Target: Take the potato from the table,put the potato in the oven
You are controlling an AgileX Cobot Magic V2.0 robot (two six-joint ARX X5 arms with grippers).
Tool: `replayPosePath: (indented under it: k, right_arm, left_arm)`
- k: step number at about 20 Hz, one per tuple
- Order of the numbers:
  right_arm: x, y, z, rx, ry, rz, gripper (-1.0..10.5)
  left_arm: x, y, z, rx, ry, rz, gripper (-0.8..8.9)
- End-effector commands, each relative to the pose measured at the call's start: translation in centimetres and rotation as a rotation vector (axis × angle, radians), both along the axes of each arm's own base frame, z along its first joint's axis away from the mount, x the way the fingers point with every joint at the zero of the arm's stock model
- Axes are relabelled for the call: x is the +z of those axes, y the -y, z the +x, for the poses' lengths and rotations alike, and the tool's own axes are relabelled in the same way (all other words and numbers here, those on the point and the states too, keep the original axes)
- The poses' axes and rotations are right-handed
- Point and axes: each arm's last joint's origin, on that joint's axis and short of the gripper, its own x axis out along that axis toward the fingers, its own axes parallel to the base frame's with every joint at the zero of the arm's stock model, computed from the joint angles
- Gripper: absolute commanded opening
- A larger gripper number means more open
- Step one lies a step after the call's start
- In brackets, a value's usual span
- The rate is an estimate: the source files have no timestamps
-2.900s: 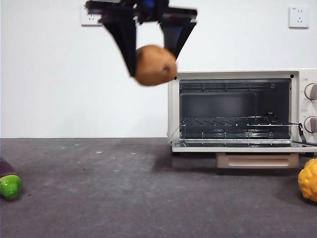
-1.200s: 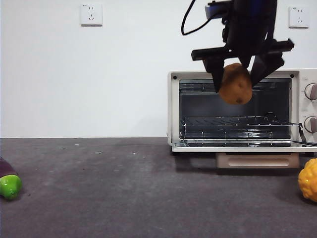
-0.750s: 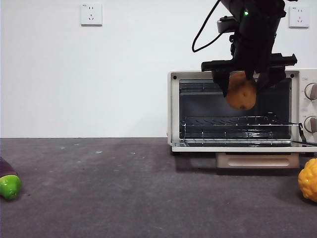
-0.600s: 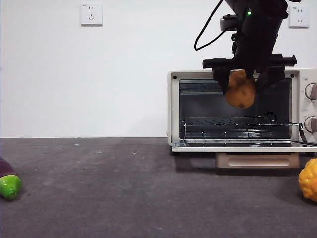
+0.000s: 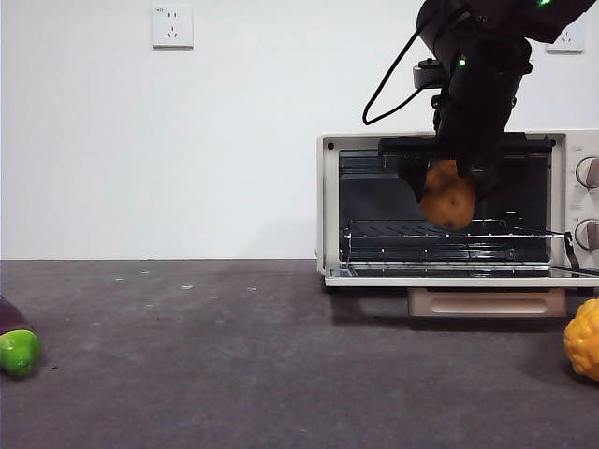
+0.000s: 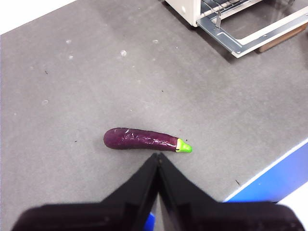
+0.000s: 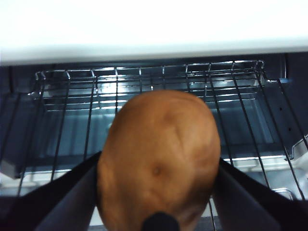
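Two arms on my rig, and only one is at work; my right tool (image 5: 449, 178) is clenched on the potato (image 5: 447, 195), one black jaw pressed to each flank of it, as the right wrist view shows plainly (image 7: 159, 192); the potato (image 7: 159, 161) is orange-brown with a small dark spot on its skin, and I see it inside the open mouth of the oven (image 5: 328, 206), right down at the wire rack (image 5: 421, 229); from the wrist camera the rack (image 7: 144, 91) spreads out behind the potato with the oven's pale upper edge above; the oven door (image 5: 449, 278) lies folded down flat, its beige handle (image 5: 487, 303) showing beneath it, and two round knobs (image 5: 588, 173) sit on the oven's right side; my left tool (image 6: 158, 166) is closed on nothing, its jaws pressed together over the grey surface (image 6: 72, 86), hovering just beside a purple eggplant (image 6: 144, 139) with a green stem end that lies flat there; in the front view that eggplant (image 5: 17, 346) pokes in at the left edge, well apart from the oven; a bumpy yellow-orange fruit (image 5: 582, 339) sits on the surface (image 5: 234, 365) at the right edge, near the oven door; two wall sockets (image 5: 172, 26) are mounted on the white wall behind.
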Motion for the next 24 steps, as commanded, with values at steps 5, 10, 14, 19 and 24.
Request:
replayPosePath:
  k: [5, 10, 14, 19, 24]
  right_arm:
    - [-1.8, -0.3, 0.5, -0.014, -0.028, -0.004, 5.1]
    - [-0.9, -0.4, 0.8, -0.022, 0.004, 0.002, 5.1]
    - [0.5, -0.4, -0.3, -0.048, 0.009, -0.027, 5.1]
    - [3.6, -0.2, -3.4, -0.027, -0.043, -0.062, 5.1]
    - [8.0, 0.1, -8.8, 0.058, -0.073, -0.102, 5.1]
  left_arm:
    - [-0.1, 0.1, 0.1, 0.009, -0.002, -0.005, -0.05]
    - [-0.1, 0.4, 0.4, 0.009, -0.014, 0.008, -0.05]
    - [-0.1, 0.8, 0.7, 0.009, -0.027, 0.023, -0.05]
    - [-0.1, 1.3, 1.4, 0.044, -0.026, 0.066, -0.05]
    - [-0.1, 2.8, 2.9, 0.081, -0.039, 0.133, -0.05]
